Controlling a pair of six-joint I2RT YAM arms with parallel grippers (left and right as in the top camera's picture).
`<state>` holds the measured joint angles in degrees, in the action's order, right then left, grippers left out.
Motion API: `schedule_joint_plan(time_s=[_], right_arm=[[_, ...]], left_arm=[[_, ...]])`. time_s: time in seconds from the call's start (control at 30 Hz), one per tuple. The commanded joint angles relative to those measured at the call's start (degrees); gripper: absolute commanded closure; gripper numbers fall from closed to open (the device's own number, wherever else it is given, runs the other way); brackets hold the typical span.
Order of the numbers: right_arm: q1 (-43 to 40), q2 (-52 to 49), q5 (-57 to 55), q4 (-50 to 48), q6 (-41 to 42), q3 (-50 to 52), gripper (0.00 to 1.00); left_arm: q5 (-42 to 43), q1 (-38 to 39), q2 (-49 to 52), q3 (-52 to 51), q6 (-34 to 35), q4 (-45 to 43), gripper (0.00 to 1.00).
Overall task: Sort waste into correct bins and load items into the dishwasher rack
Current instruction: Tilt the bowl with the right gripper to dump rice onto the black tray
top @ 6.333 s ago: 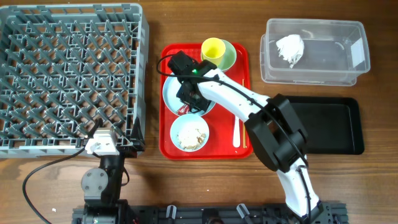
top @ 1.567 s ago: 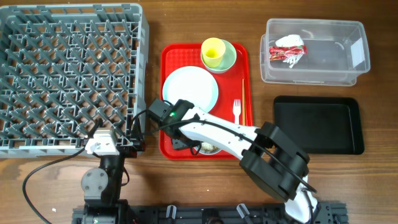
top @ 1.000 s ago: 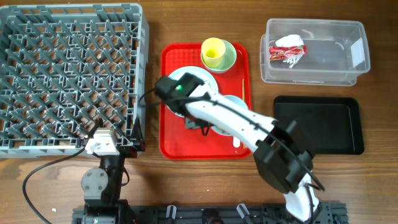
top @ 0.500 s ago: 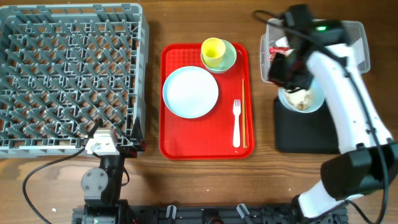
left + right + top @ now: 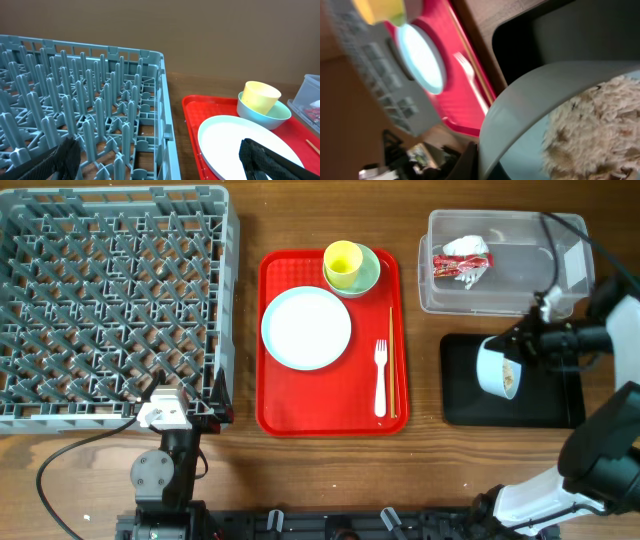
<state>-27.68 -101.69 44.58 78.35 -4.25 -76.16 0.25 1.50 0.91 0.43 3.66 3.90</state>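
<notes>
**Overhead view.** The right gripper [image 5: 521,347] is clamped on the rim of the pale blue bowl [image 5: 496,367]. The bowl is tipped on its side over the black tray [image 5: 548,408], with rice scraps [image 5: 510,377] inside. The wrapper [image 5: 460,266] lies in the clear tub [image 5: 520,292]; its print and the tub's white label [image 5: 574,264] are too small to read. The red tray [image 5: 330,416] carries the yellow cup [image 5: 342,260], nested in the pale green bowl [image 5: 369,278], the white plate [image 5: 306,328], the fork [image 5: 380,380] and the chopsticks [image 5: 391,360]. The rack [image 5: 110,300] stands at the left of the table [image 5: 250,470].

**Left wrist view.** The left gripper [image 5: 159,150] is spread wide and empty, over the rack's edge.

**Right wrist view.** The bowl's rim and the rice fill the lower right of the frame, above the black tray.
</notes>
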Motion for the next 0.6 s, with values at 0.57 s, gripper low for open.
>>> schedule_joint_plan(time_s=[0.57], right_arm=[[-16.76,0.55,25.00,-5.20,-12.24,12.61,0.96]], left_arm=[[-0.55,0.22,-0.15,-0.11,-0.90,0.28,0.00]])
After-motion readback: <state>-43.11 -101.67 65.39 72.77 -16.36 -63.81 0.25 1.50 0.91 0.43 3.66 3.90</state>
